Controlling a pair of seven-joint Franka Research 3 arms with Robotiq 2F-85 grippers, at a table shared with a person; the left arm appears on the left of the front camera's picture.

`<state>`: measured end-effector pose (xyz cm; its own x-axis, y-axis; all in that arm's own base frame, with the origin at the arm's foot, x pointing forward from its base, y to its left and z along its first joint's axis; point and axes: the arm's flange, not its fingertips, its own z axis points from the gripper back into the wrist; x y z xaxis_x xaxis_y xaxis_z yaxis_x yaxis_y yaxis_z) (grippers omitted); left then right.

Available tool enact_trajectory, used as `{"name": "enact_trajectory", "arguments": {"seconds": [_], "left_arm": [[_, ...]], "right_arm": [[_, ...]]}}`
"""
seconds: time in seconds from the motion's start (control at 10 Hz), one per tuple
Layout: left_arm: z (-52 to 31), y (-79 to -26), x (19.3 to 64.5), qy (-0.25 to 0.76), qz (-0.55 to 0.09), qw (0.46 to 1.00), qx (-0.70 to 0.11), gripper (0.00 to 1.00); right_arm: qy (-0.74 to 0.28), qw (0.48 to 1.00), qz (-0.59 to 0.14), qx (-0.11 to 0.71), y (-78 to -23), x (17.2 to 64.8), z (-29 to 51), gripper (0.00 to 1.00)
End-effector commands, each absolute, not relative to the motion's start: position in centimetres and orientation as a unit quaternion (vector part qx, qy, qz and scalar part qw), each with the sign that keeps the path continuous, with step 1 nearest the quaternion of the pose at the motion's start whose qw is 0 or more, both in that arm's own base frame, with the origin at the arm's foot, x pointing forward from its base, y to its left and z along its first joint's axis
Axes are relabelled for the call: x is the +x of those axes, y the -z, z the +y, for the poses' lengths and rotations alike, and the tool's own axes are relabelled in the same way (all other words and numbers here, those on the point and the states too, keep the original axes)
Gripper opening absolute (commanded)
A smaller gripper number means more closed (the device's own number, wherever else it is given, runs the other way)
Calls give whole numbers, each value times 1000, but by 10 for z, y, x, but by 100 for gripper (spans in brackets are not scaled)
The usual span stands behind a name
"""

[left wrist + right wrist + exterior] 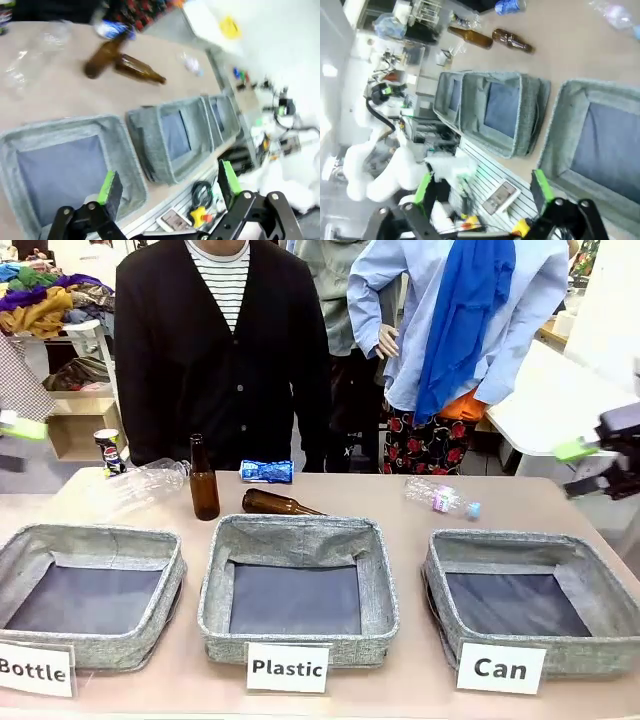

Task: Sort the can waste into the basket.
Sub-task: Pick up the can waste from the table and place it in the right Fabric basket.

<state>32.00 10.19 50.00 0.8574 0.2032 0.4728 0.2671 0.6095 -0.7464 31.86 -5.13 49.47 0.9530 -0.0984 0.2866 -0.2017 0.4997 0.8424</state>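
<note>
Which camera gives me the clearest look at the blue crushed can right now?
The front view: the blue can lies sharp, whole and unobstructed. The left wrist view shows it as a blurred streak; the right wrist view catches it small, at the top edge.

Robot lab bench: white printed label cards fronting a tan tabletop, grooved silver metal frame rail, cluttered electronics bench with black cables alongside.

Black left pincer has bright green pads and round silver screws
</note>
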Motion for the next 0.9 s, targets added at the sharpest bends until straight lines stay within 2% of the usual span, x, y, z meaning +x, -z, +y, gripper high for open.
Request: {"name": "enact_trajectory", "arguments": {"seconds": [0.0, 0.2, 0.4, 0.5, 0.6, 0.8], "left_arm": [[132, -448, 302, -66, -291, 820, -488, 100], [169, -421, 271, -136, -328, 784, -509, 100], [174, -407, 260, -183, -352, 782, -480, 100], [167, -404, 258, -209, -354, 794, -447, 100], [229, -429, 285, -186, -338, 781, -491, 100], [229, -429, 285, -186, -338, 781, -491, 100]], "right_arm": [[41, 804, -183, 564, -453, 312, -94, 100], [100, 780, -197, 586, -425, 305, -130, 100], [130, 764, -227, 589, -404, 311, -144, 100], [116, 765, -272, 573, -400, 313, -139, 100], [140, 771, -206, 586, -415, 313, -165, 100], [140, 771, -206, 586, -415, 313, -165, 100]]}}
